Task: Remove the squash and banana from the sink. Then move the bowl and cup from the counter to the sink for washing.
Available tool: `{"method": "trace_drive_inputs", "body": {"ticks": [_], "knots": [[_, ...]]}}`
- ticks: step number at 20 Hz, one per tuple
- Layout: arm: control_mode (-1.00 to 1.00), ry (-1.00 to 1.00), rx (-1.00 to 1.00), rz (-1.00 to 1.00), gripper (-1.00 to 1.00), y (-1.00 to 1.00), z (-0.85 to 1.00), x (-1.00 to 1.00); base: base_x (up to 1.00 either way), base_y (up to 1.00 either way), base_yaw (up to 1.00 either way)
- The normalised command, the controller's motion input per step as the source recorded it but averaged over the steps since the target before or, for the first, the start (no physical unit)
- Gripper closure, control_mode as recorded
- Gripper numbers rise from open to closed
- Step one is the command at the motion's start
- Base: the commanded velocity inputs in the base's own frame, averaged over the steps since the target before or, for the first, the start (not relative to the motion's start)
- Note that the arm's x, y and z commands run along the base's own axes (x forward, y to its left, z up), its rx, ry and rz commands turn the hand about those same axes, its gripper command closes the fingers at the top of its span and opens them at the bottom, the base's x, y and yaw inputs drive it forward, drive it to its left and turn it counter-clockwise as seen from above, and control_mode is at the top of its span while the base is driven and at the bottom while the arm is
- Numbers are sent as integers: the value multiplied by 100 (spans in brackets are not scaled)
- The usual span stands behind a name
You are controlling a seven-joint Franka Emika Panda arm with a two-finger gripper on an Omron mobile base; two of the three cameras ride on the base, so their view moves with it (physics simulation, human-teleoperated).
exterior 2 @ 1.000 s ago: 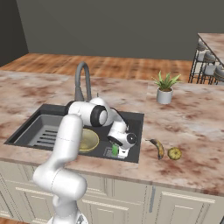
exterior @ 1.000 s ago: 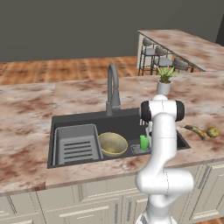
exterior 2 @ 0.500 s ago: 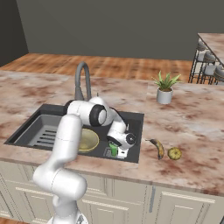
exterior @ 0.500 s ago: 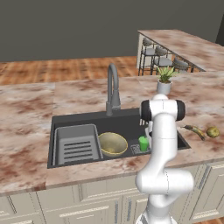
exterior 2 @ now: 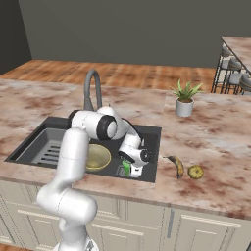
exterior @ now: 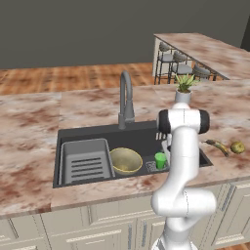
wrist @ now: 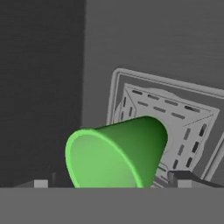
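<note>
The arm has shifted slightly: spread claw (wrist: pixel 109 181) straddles the upright cup (wrist: pixel 116 153), mouth toward the camera.

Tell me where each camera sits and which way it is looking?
Left base view: behind the arm to its left, facing forward and down at the sink; the white arm rises lower right.
Right base view: behind to its right, facing the same sink; the arm rises lower left, its tool by the cup.
Hand view: on the hand, looking along the open tool at the cup and sink drain; dark finger tips show.
Both base views share bowl, banana, squash.
</note>
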Motion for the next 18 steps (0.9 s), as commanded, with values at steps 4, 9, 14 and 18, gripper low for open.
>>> {"method": "trace_drive_inputs", "body": {"ticks": [4, 9, 14, 18], "knots": [[-100, 0, -4, 1, -100, 1, 34, -12, 0, 0, 0], [-100, 0, -5, 0, -100, 0, 37, -15, 0, 0, 0], [-100, 0, -6, 0, -100, 0, 39, -13, 0, 0, 0], [-100, 0, -4, 0, -100, 0, 42, -8, 0, 0, 0]]}}
